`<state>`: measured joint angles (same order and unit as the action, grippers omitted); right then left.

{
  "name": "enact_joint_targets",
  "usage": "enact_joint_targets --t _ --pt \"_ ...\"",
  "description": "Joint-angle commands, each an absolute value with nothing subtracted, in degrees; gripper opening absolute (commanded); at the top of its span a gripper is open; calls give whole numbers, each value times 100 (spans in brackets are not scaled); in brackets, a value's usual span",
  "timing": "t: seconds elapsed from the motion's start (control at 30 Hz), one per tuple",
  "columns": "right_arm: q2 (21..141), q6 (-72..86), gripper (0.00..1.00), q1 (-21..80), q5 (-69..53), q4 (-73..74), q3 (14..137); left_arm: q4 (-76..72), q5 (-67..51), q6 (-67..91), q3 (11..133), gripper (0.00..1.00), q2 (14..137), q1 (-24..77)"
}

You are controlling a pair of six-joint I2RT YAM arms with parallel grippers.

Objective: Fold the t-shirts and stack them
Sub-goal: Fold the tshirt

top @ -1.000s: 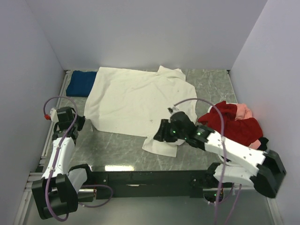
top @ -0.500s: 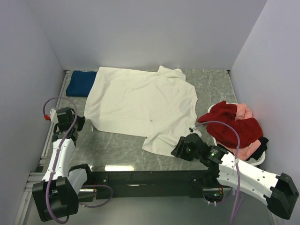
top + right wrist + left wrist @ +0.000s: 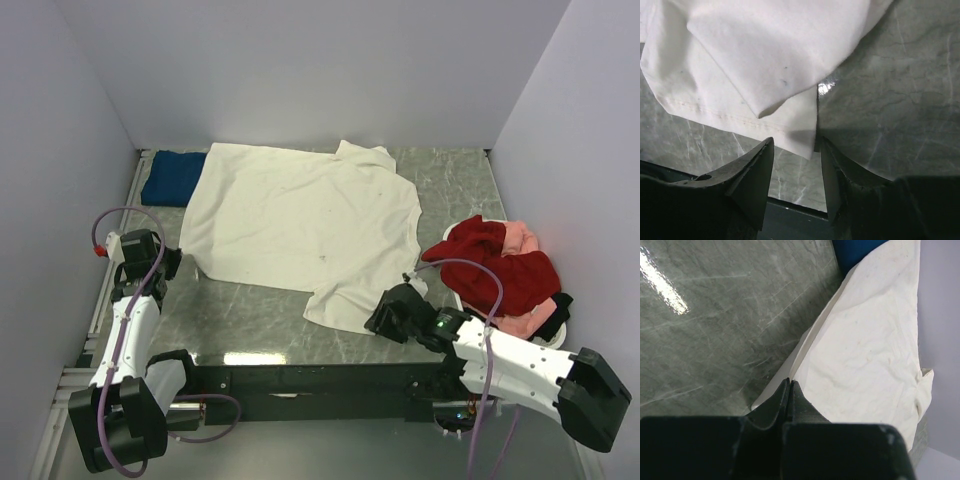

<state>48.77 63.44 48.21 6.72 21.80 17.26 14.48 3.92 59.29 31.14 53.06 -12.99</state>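
Status: preparation for the first fold, in my judgement. The cream-white t-shirt (image 3: 300, 215) lies spread mostly flat on the table (image 3: 250, 320) with no fold made. My right gripper (image 3: 796, 145) has its jaws spread, and a near corner of the shirt's hem lies between them; nothing is pinched, and I cannot tell whether the fingers touch the cloth. My left gripper (image 3: 790, 384) has its jaws pressed together on the shirt's other near edge, holding it up off the table, with the cloth running ahead and to its right. A folded dark blue t-shirt (image 3: 172, 178) sits well beyond that gripper, at the far corner. Behind and to the right of my right gripper, a heap of red, pink and black t-shirts (image 3: 500, 268) waits in the white basket (image 3: 548, 335). The next move calls for the right jaws to close low on the hem corner and catch both layers. The left jaws must keep hold of their own edge, or the fold will likely skew.
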Motion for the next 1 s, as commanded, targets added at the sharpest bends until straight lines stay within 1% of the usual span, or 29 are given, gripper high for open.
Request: enact_joint_targets --t 0.0,0.1,0.2,0.23,0.3,0.33,0.4,0.43,0.63,0.7,0.97 --pt "5141 6320 50 4799 905 1969 1810 1371 466 5897 3085 0 5194 -1318" --pt "5405 6267 47 4808 800 1767 1854 1354 448 5915 3050 0 5186 -1310" --pt "5546 6258 37 4808 712 1626 1881 1353 466 5915 3050 0 5194 -1310" --pt "5537 6267 29 4808 721 1635 1890 1362 475 5898 3050 0 5203 -1318" --pt "5459 6249 23 4808 799 1705 1916 1380 483 5897 3050 0 5194 -1318" --pt "5327 6249 14 4808 835 1766 1933 1389 492 5897 3059 0 5194 -1310" --pt "5134 6223 6 4808 931 2012 2012 1415 501 5889 3067 0 5177 -1310" --pt "4872 6205 0 4808 975 2239 2047 1441 510 5889 3076 0 5151 -1310" --pt "3580 6091 0 4799 1187 3276 2364 1793 720 5836 3120 0 4861 -1318" --pt "3315 6073 0 4799 1152 3506 2469 1907 782 5827 3076 0 4747 -1318" --pt "2286 5828 0 4808 817 4727 2829 3127 1738 5844 3304 0 4052 -1318"
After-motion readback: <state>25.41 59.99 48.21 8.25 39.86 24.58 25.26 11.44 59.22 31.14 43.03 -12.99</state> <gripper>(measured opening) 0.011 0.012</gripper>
